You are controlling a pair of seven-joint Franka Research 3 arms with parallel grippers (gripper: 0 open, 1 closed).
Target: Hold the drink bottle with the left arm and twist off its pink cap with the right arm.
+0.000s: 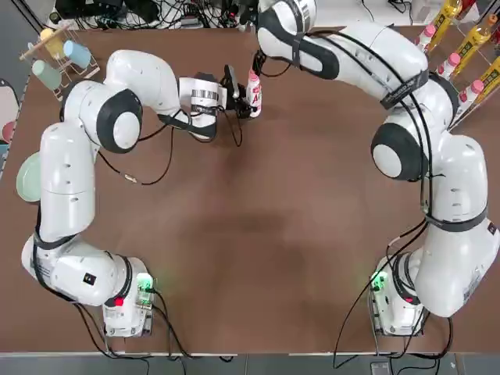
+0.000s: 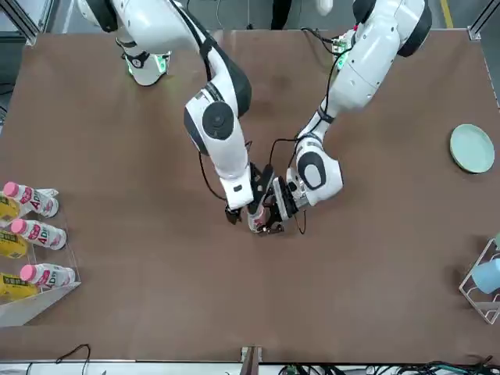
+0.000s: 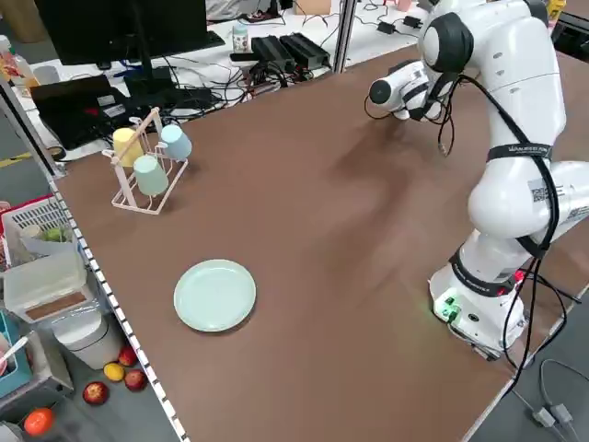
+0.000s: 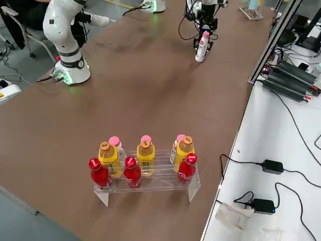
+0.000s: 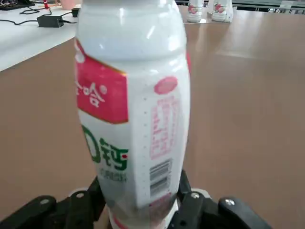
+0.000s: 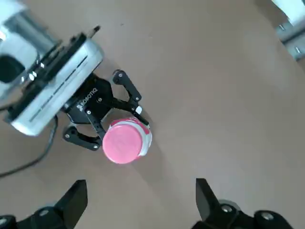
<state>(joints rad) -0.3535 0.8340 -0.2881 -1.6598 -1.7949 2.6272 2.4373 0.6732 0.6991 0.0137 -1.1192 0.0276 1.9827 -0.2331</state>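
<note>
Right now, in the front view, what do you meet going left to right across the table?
Racked pink-capped bottles → right end effector → drink bottle → left end effector → green plate → cup rack.

The bottle (image 5: 133,109) looks like smooth, glossy white plastic, catching highlights on its shoulder, with a printed film label. Its cap (image 6: 123,145) is pink with a matt, flat top. The table (image 1: 258,219) has a dull brown, even surface with only soft sheen. Both arms wear shiny white plastic shells; the left gripper (image 6: 97,119) is matt black.
</note>
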